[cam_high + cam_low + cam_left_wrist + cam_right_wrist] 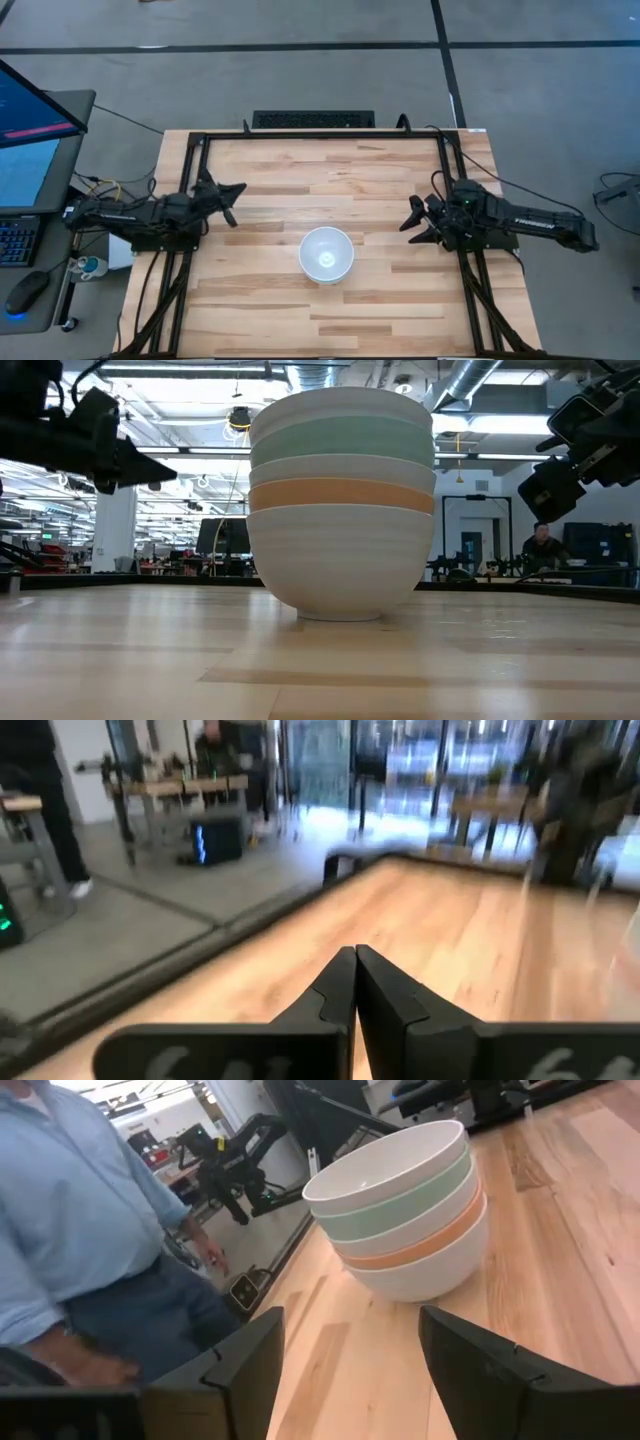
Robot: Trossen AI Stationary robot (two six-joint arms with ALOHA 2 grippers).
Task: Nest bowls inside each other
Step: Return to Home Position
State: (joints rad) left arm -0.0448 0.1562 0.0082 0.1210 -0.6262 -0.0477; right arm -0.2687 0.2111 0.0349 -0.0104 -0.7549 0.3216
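Note:
Five bowls stand nested in one stack [326,254] near the table's middle, its bottom white bowl [338,565] resting on the wood. From the top the order is white, mint green [341,438], white, orange [341,495], white. The right wrist view shows the same stack [410,1210]. My left gripper [232,198] hovers to the left of and beyond the stack, well clear of it, and its fingers [355,960] are shut on nothing. My right gripper [411,222] hovers to the right of the stack, open [350,1325], pointing toward it without touching.
A black frame rail [320,135] runs along the table's far edge and down both sides. A person in a blue shirt [80,1230] stands by the table's near side, and a monitor [30,130] and a mouse [25,293] sit beyond its left side. Bare wood [330,320] lies near the stack.

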